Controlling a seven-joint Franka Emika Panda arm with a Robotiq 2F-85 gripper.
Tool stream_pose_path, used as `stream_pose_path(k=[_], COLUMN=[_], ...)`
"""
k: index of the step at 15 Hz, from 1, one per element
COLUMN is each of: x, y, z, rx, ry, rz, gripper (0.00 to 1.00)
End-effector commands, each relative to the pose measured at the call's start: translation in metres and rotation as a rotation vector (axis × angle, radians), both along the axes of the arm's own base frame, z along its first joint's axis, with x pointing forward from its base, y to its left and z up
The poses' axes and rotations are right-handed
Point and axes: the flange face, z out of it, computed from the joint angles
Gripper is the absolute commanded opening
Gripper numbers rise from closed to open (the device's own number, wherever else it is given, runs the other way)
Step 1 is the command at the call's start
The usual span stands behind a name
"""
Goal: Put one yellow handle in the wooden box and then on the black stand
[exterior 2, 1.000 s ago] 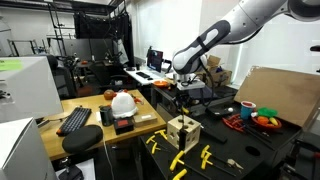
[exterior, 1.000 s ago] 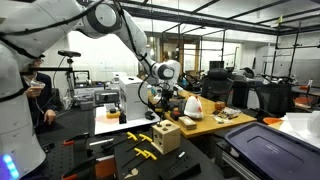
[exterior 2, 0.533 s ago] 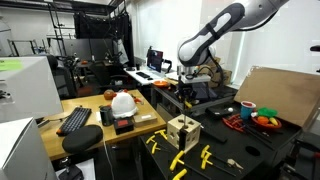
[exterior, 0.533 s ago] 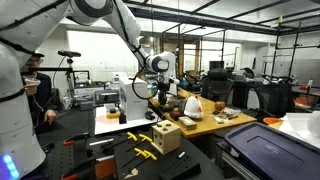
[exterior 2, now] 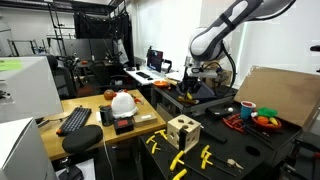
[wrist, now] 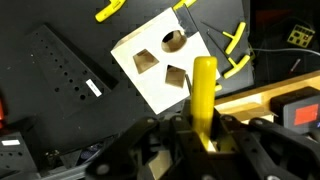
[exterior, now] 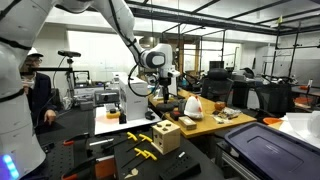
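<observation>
My gripper (wrist: 204,142) is shut on a yellow handle (wrist: 204,95) that sticks out straight from between the jaws. In both exterior views the gripper (exterior: 163,88) (exterior 2: 190,86) hangs high above the black table. The pale wooden box (wrist: 160,65) with dark holes lies below it, also shown in both exterior views (exterior: 166,136) (exterior 2: 183,130). A black perforated stand (wrist: 55,65) lies left of the box in the wrist view.
More yellow handles lie on the black table around the box (wrist: 110,12) (wrist: 236,38) (exterior: 145,152) (exterior 2: 180,160). A wooden desk edge (wrist: 270,92) runs beside the table. A person (exterior: 35,95) sits at the far side. A white helmet (exterior 2: 122,102) rests on a desk.
The arm has risen and swung up away from the wooden box, carrying the yellow handle in the shut gripper.
</observation>
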Motion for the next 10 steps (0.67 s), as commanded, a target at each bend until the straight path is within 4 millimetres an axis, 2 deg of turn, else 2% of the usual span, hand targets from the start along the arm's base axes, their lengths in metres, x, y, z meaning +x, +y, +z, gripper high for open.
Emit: stream_pose_path(k=[1,10], x=[-0.020,-0.025], y=[-0.026,-0.079], z=[0.019,0.020], rx=[-0.005,-0.104], ry=[-0.042,-0.024], rz=[-0.105,-0.321], gripper=[0.04,0.04])
